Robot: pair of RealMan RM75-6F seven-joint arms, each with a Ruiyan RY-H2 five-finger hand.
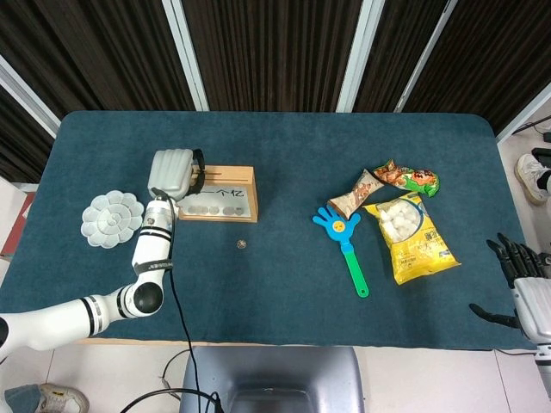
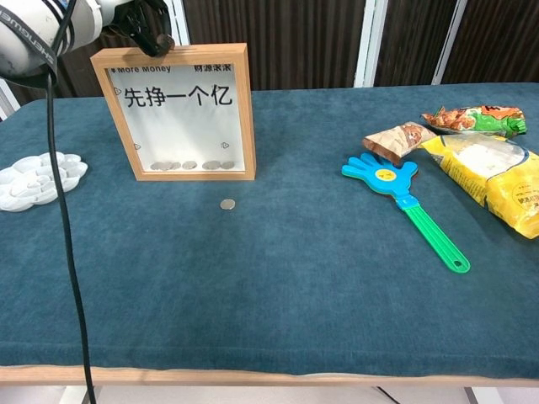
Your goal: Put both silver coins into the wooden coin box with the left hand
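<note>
While a white palette (image 1: 111,219) lies near the left edge of the tabletop (image 1: 275,284), the left hand (image 1: 171,174) hangs over the left end of the box (image 2: 179,113), its dark fingers (image 2: 150,34) curled down at the box's top left corner; they pinch a coin. The box stands upright in the left half of the tabletop, with several coins resting along the bottom behind its clear front. One coin (image 2: 226,204) lies flat on the cloth just in front of the box's right corner, apart from it. Toward the right edge lie a blue hand clapper (image 1: 345,245) with a green handle, a brown snack packet (image 1: 355,194), a colourful packet (image 1: 411,179) and a yellow bag (image 1: 410,237). Off the near right corner, the right hand (image 1: 521,288) hangs with fingers spread, holding nothing.
</note>
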